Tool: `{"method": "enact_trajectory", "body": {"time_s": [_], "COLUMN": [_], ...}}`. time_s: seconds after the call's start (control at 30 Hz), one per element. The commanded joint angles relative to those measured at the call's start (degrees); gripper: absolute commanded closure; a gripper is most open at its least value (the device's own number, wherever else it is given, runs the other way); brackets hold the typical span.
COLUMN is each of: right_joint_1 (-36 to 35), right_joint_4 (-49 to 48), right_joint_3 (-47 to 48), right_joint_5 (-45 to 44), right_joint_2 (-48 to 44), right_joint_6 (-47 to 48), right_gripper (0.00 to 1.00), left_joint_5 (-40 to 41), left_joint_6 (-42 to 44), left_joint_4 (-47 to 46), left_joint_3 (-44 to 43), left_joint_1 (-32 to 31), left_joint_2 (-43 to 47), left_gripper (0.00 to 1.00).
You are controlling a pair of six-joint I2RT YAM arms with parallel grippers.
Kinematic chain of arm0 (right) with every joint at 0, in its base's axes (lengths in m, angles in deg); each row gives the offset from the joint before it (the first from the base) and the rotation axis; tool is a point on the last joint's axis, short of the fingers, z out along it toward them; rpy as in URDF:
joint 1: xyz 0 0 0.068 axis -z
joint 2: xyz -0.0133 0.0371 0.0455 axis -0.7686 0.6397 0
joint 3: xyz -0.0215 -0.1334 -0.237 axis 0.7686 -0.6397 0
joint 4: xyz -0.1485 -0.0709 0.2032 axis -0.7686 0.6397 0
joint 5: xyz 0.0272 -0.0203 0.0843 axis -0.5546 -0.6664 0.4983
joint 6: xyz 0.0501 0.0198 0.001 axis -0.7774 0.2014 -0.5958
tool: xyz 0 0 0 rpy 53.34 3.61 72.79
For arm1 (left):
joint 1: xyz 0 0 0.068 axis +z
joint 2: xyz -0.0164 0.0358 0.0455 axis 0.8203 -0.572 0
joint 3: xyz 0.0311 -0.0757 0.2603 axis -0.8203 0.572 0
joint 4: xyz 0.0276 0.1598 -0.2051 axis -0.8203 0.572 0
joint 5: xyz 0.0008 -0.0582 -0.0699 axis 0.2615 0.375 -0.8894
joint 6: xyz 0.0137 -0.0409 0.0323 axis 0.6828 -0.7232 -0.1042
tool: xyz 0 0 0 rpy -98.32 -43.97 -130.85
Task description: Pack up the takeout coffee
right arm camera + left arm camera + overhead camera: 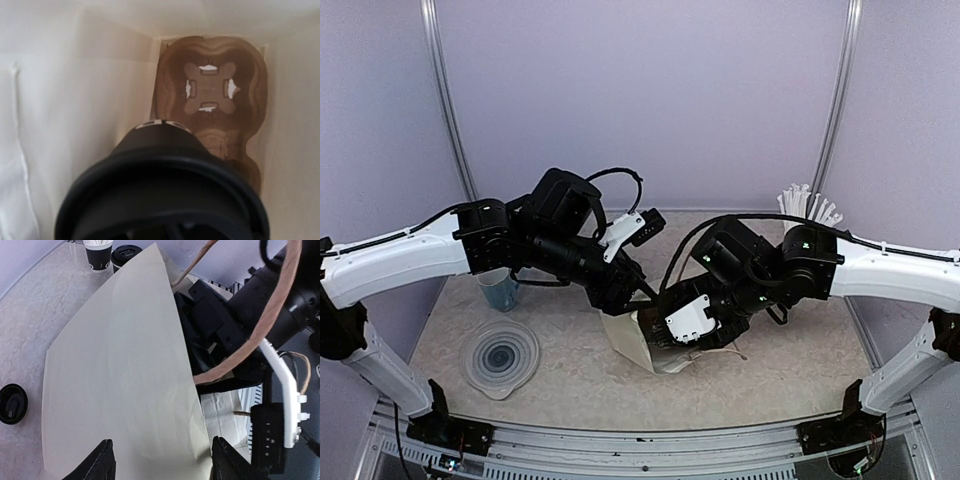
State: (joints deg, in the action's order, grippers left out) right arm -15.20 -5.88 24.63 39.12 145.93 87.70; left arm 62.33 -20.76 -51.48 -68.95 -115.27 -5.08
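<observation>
Right up against the right wrist's lens sits a lidded cup [165,200], its black rim filling the bottom of that view. It hangs inside the cream paper bag [75,100], up off the brown carrier tray [207,85] that lies flat on the bag's floor. The tray's near socket is hidden behind the cup; the far one shows its cross-shaped cut-out. The right gripper [660,335] reaches down into the bag's mouth. Its fingers are hidden behind the cup, but the cup hangs in mid-air right under the wrist, so it is gripped.

Over on the other side, the left gripper [165,462] has its jaws spread wide over the bag's flat outer panel, pinching nothing. Whether the pads press on the paper, I cannot tell. A brown twine handle [260,335] loops up past the right arm.

Out on the table [30,315], a second lidded cup [125,255] stands just beside the cup of straws [97,255] at the far end. A black lid [12,402] shows from above, well apart from them; what is under it, I cannot tell. Near the left arm stand a light-blue cup [500,290] and a clear lid [500,355].
</observation>
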Motion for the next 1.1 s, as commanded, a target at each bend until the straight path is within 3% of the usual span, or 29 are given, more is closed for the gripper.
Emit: {"method": "enact_trajectory", "body": {"time_s": [0.0, 0.27, 0.73, 0.93, 1.07], "right_joint_1": [0.9, 2.7, 3.8, 3.8, 3.8], "right_joint_4": [-0.4, -2.3, -14.2, -13.3, -15.1], "right_joint_3": [0.1, -3.6, -10.1, -8.6, -9.6], "right_joint_5": [0.8, -0.8, -8.3, -9.2, -11.6], "right_joint_2": [-1.1, -4.3, -4.5, -4.4, -4.4], "right_joint_6": [-1.1, 0.2, 5.6, 5.3, 5.9], "right_gripper": [0.59, 0.6, 0.61, 0.61, 0.61], "left_joint_5": [4.9, 6.3, 4.3, -1.3, -9.2], "left_joint_6": [3.0, 4.1, 5.0, 7.8, 7.9], "left_joint_4": [4.0, 4.6, 2.0, 1.4, -4.0], "left_joint_3": [-2.7, -3.5, -3.8, -7.7, -8.6], "left_joint_1": [-0.4, -0.4, 1.1, 2.4, 8.2], "left_joint_2": [-2.3, -2.4, -2.7, -0.6, 2.4], "left_gripper": [0.37, 0.41, 0.42, 0.32, 0.31]}}
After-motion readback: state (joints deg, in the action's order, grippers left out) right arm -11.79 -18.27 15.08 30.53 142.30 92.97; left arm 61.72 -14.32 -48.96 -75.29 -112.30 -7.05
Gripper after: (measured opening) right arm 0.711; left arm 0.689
